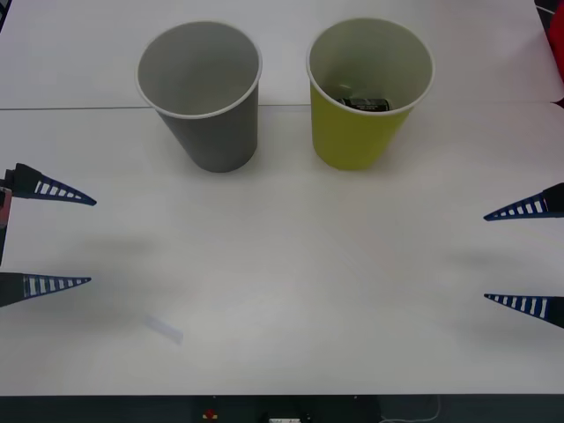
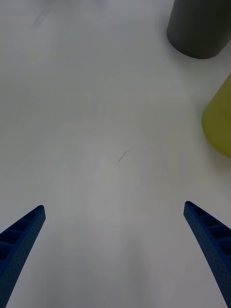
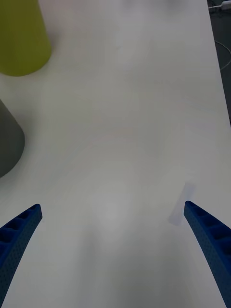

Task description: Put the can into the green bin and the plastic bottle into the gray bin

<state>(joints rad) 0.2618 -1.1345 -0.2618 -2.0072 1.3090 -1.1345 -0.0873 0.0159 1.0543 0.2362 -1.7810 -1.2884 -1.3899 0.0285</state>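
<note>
1. Inside the green bin [image 1: 357,132]: the can [image 1: 366,104], mostly hidden by the near wall; just a dark strip with pale print visible at the bottom, apparently lying on its side, long axis roughly left-right. Top and pull tab not discernible.
2. Standing upright beside it on the left, apart, not touching: the gray bin [image 1: 207,123]. Interior plain gray, bottom cut off by the near wall.
3. Both bins on the white table [image 1: 291,291], toward the far side; mouths up, tapering downward.
4. At the left edge: left gripper [image 1: 70,240], spread wide, holding nothing, fingertips pointing inward over the table; body cut off by the frame.
5. At the right edge: right gripper [image 1: 504,257], likewise wide apart and empty, pointing inward; body cut off too.
6. Near the left gripper on the table: a faint pale strip [image 1: 165,329], too faint to identify.
7. Wrist views: bins cropped, lower walls only.
</note>
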